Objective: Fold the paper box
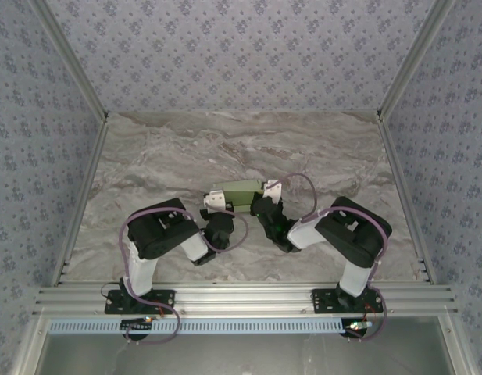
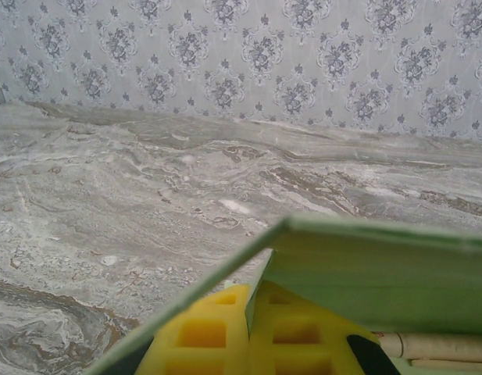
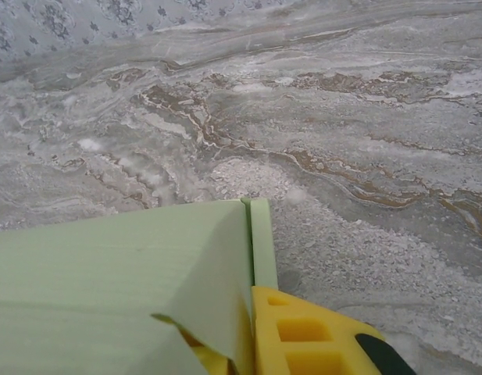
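Paper box (image 1: 241,193) gripped at both edges, mid table (image 1: 186,148).

The paper box (image 1: 242,193) is a plain pale green. The table (image 1: 225,148) is grey-white marble streaked with brown veins. The walls (image 1: 241,47) carry pale blue-grey paper with a repeating darker floral motif. The left fingers (image 2: 201,336) and right fingers (image 3: 303,336) are bright yellow. The arms (image 1: 158,230) are black and white, with purple cables (image 1: 299,175). A stick (image 2: 436,348) is tan.
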Controlling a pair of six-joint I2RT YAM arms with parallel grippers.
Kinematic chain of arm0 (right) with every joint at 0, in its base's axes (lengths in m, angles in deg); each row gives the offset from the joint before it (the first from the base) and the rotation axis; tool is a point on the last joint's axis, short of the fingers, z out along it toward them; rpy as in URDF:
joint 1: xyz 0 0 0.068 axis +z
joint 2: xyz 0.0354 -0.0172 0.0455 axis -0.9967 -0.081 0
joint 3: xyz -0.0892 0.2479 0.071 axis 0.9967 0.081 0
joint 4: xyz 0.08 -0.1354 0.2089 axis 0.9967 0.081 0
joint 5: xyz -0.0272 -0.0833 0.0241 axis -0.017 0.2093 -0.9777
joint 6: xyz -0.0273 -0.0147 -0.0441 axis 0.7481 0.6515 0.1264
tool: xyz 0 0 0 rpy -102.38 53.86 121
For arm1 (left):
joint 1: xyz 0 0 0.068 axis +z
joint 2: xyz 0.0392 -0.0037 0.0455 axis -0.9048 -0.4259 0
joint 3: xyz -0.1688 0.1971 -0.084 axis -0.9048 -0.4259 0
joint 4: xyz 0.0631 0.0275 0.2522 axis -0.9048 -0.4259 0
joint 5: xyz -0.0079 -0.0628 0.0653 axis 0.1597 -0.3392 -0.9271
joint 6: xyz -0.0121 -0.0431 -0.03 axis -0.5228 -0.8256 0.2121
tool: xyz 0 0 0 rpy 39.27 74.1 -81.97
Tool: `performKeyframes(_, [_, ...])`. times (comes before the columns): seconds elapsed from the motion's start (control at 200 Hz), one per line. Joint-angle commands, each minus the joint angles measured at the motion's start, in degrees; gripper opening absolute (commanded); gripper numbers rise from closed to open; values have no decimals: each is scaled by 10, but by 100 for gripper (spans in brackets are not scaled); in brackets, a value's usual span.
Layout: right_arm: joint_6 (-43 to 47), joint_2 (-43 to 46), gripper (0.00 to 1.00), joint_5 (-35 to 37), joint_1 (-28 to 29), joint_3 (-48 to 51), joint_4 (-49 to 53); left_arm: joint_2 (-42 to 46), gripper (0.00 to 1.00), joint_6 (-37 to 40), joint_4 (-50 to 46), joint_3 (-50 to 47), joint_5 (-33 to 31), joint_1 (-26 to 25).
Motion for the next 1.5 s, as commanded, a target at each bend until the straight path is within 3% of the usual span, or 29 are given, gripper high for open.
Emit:
performKeyframes(0.0, [-2,11,15,41,-7,20,104,-13,0,11,-51,-18,-42,7])
performKeyframes(1.164, [25,136,51,24,-5,36,186,-18,0,21,-55,-10,-48,5])
performKeyframes(1.494, [37,139,57,-14,-5,29,213,-18,0,22,-57,-8,-50,5])
